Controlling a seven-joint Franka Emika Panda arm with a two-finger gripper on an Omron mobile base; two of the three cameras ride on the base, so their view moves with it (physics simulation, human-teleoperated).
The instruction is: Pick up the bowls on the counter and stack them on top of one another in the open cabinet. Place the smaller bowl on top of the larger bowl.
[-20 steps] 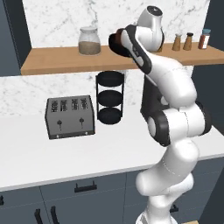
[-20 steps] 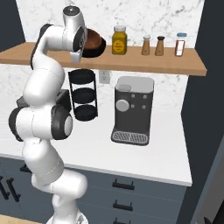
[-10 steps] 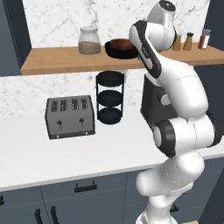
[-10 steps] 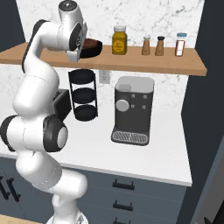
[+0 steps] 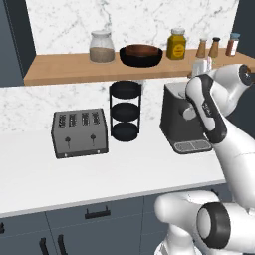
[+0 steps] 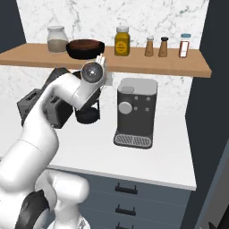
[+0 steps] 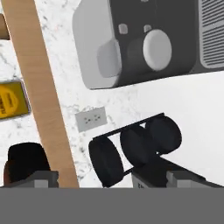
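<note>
Bowls first, left base view: smaller bowl [image 5: 141, 50] nested inside larger bowl [image 5: 141, 56], both on the wooden shelf [image 5: 60, 68] between a glass jar [image 5: 102, 47] and a yellow jar [image 5: 177, 44]. Three small shakers [image 5: 215, 47] at the shelf's right end. On the white worktop [image 5: 74, 174]: toaster [image 5: 79, 132], black three-tier rack [image 5: 125, 110] beside it, coffee machine [image 5: 182, 122] partly behind the arm. Hand [image 5: 202, 66] sits just below the shelf edge, apart from the bowls.

Right base view: stacked bowls left of the yellow jar [image 6: 122, 41]; hand [image 6: 98, 67] under the shelf front [image 6: 134, 67], the bowl stack above and just to its left. Coffee machine [image 6: 135, 112] stands clear on the worktop [image 6: 147, 156].

Hand view, rolled sideways: shelf board [image 7: 43, 92], wall outlet [image 7: 90, 119], rack [image 7: 135, 148], coffee machine [image 7: 144, 43]. Fingers [image 7: 41, 178] low in view, nothing between them; spread wide, both tips in view.
</note>
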